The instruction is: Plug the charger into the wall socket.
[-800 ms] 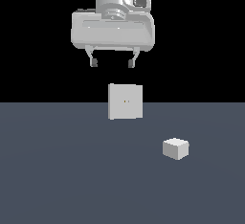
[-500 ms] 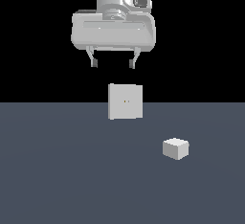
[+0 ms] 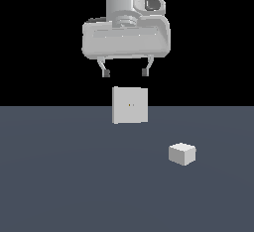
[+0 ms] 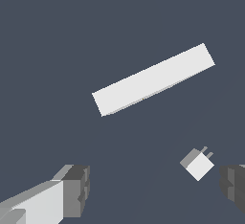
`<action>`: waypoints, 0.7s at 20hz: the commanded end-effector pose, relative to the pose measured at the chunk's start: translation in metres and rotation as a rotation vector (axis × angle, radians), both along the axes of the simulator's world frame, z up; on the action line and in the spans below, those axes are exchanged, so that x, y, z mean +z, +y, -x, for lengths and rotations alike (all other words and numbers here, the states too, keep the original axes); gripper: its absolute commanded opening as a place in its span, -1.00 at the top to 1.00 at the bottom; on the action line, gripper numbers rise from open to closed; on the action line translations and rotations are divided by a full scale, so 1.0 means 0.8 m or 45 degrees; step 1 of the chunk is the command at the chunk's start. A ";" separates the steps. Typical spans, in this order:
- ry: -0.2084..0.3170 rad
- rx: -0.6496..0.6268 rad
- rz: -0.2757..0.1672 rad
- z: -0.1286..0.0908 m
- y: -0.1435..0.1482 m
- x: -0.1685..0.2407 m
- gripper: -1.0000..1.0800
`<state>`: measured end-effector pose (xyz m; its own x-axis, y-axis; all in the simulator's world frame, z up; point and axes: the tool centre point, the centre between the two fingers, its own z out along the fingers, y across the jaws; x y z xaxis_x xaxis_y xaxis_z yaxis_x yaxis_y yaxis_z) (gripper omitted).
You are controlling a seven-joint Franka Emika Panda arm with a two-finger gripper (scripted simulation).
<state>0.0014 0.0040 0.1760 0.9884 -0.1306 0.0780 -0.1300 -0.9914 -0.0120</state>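
Observation:
The charger [image 3: 182, 153] is a small white block lying on the grey floor, toward the exterior view's right. In the wrist view the charger [image 4: 197, 163] shows two thin prongs on one side. The wall socket [image 3: 130, 105] is a flat square white plate standing upright, with two tiny dark dots at its centre. From above, in the wrist view, the wall socket [image 4: 153, 79] appears as a narrow white bar. My gripper [image 3: 125, 72] hangs high above the socket, open, with nothing between its fingers [image 4: 76, 190]. It is well above the charger and to the exterior view's left of it.
A flat dark grey floor [image 3: 64, 176] spreads under everything, with black background behind. Nothing else stands on it.
The gripper has shifted slightly toward the exterior view's right. The charger and the socket have not moved.

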 end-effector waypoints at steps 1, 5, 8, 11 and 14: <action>-0.016 -0.064 0.010 0.003 -0.010 -0.009 -0.92; -0.048 -0.188 0.029 0.010 -0.028 -0.026 -0.92; -0.073 -0.284 0.044 0.017 -0.042 -0.040 -0.92; -0.097 -0.377 0.058 0.023 -0.055 -0.052 -0.92; -0.120 -0.466 0.073 0.031 -0.067 -0.065 -0.92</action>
<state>-0.0201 -0.0446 0.1291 0.8833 -0.4358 0.1727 -0.4444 -0.8957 0.0128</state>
